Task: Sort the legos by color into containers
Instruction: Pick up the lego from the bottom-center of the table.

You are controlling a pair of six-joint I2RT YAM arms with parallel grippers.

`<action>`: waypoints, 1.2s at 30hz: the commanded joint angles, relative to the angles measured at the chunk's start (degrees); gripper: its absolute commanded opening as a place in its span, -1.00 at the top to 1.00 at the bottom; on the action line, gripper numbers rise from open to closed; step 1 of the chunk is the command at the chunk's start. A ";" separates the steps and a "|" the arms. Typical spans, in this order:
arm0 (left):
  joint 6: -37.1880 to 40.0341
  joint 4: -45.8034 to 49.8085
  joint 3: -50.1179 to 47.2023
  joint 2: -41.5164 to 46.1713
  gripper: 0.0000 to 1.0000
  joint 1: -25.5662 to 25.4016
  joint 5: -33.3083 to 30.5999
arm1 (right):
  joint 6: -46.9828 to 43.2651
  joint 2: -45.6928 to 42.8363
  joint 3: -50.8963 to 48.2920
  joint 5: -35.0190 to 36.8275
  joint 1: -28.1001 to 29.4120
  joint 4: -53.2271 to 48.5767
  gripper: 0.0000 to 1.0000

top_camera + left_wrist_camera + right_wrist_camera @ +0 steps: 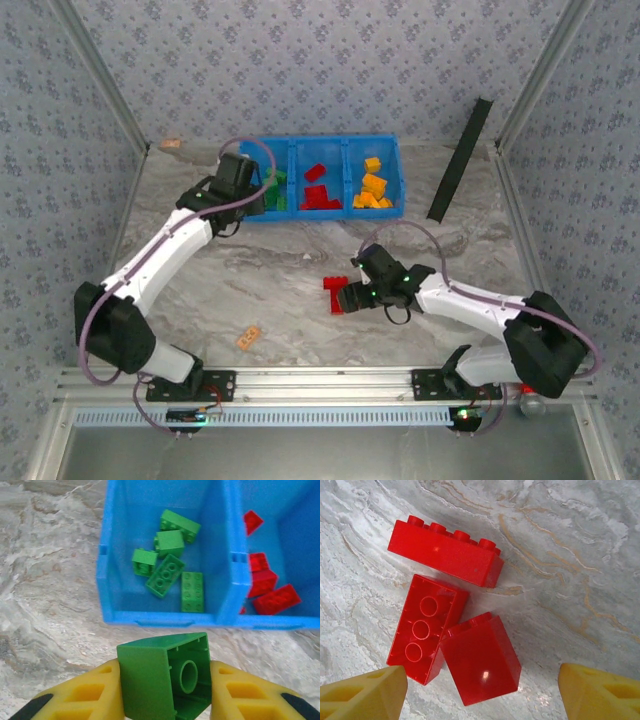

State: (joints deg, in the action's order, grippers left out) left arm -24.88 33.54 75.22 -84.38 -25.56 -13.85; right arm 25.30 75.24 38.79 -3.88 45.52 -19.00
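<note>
Two sorting steps in hand at once. The left pincer point(164, 696) is clenched on a green brick point(162, 677), held hollow side toward the wrist camera, just short of the near wall of the blue bin tray point(160, 617); the green compartment point(125, 585), with five green bricks point(170, 560) already in it, lies directly ahead of and below this pincer, and the red compartment point(285, 535) lies ahead to its right. The delivery appears nearly done: the next move calls for a short advance past the near wall, then a release over the green compartment. The right pincer point(480, 700) stands released above three red bricks point(445, 590) on the table point(570, 555); a squarish red brick point(480, 660) sits between its fingers, touching neither, with an upturned brick point(425, 627) touching it on the left-finger side and a long brick point(445, 550) just beyond. The next move there calls for a descent and a closing on the squarish brick alone, without dragging its neighbour. The table is pale veined marble, smooth and slightly glossy; in the overhead view, patterned grey-blue walls point(320, 60) enclose it and a black strip point(460, 160) leans at the far right
</note>
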 commanded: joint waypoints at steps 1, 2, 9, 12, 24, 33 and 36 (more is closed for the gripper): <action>3.40 -1.23 2.08 -4.55 0.41 2.37 3.82 | -1.80 1.04 1.47 0.62 0.69 -0.55 -0.60; 3.73 -1.60 2.51 -5.91 0.41 2.80 4.35 | -1.73 1.28 1.21 0.74 0.67 -0.58 -0.59; 4.05 -3.48 8.24 -16.10 0.40 4.56 7.56 | -1.06 3.47 -0.02 0.76 0.91 0.32 -0.37; 3.88 -3.44 11.19 -20.45 0.40 4.56 8.67 | -0.78 3.94 -0.33 1.12 1.10 0.44 -0.26; 3.37 -1.10 21.11 -33.39 0.27 4.56 11.40 | -1.76 7.02 0.24 1.45 1.15 0.16 0.14; 2.98 -0.79 22.61 -34.84 -0.05 4.56 11.77 | -1.48 1.23 1.80 2.93 1.18 -6.04 0.41; 3.55 -0.95 21.82 -32.38 -0.19 4.56 11.26 | -1.44 -2.60 4.15 4.75 1.07 -10.21 0.43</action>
State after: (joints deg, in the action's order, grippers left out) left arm -21.93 32.16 95.64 -119.96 -20.97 -3.03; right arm 23.92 76.29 39.59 -1.72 46.28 -23.92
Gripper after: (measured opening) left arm 0.587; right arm 0.334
